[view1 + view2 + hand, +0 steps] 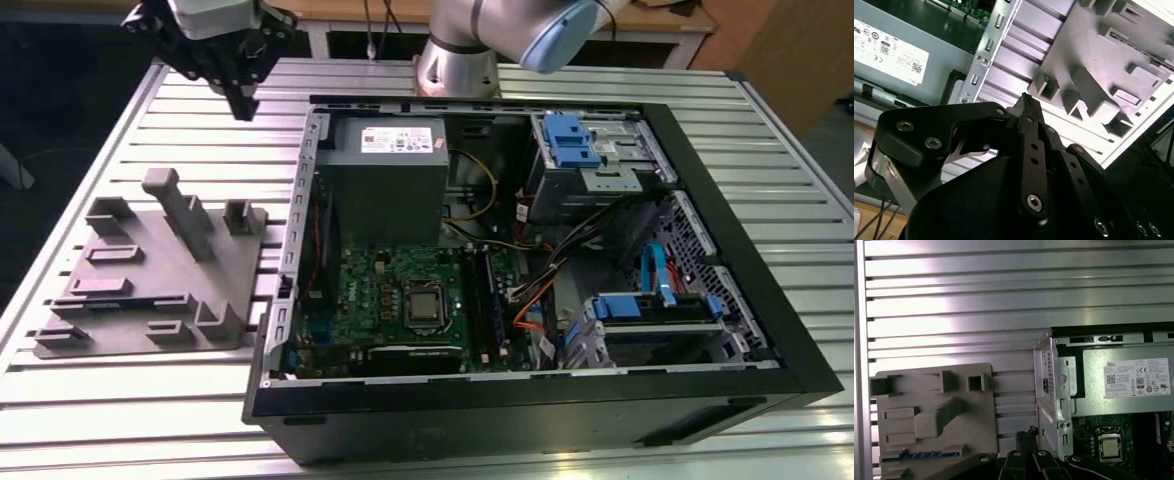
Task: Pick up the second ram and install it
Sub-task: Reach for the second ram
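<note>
We see the hand (243,104) hanging above the slatted bench (120,150), just off the corner of the open computer case (534,412) nearest the power supply (387,160). In the second wrist view its fingertips (1026,101) meet in a narrow point with nothing between them, so we judge it closed and empty. It sits high, clear of the case wall and of the tall post (174,205) on the grey fixture (140,300), which we take as a safe height for crossing between the two.

The second ram (919,456) appears in the first wrist view as a thin, dark bluish strip lying in a long slot of that fixture, well apart from the hand and not yet picked up. We judge the slot is there to keep the stick in a known place with its long edges free for gripping.

The case lies on its side with the panel off, so the motherboard (367,290) faces upward and its memory slots beside the processor can be reached from above. We cannot tell whether a stick already stands in them.
</note>
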### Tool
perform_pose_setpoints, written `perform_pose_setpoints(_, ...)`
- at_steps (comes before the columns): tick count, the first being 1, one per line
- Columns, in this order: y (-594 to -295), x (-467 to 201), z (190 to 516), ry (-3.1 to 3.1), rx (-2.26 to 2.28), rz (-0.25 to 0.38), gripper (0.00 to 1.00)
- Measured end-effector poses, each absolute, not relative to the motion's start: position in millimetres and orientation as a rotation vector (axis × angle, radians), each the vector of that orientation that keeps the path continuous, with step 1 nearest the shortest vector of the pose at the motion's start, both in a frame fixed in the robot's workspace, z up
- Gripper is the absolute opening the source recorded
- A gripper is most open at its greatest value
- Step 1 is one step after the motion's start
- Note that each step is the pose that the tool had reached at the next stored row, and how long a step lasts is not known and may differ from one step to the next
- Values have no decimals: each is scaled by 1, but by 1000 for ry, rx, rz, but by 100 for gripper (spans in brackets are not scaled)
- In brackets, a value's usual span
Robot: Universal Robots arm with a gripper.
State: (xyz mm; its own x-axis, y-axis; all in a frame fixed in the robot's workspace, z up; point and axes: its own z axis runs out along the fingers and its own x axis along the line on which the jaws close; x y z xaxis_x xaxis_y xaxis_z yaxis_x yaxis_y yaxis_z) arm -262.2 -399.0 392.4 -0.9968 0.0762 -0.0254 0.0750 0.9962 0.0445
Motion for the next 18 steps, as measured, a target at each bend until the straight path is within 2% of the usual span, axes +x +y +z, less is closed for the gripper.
perform_pose_setpoints(18,-399,-316,392,3111,118,68,11)
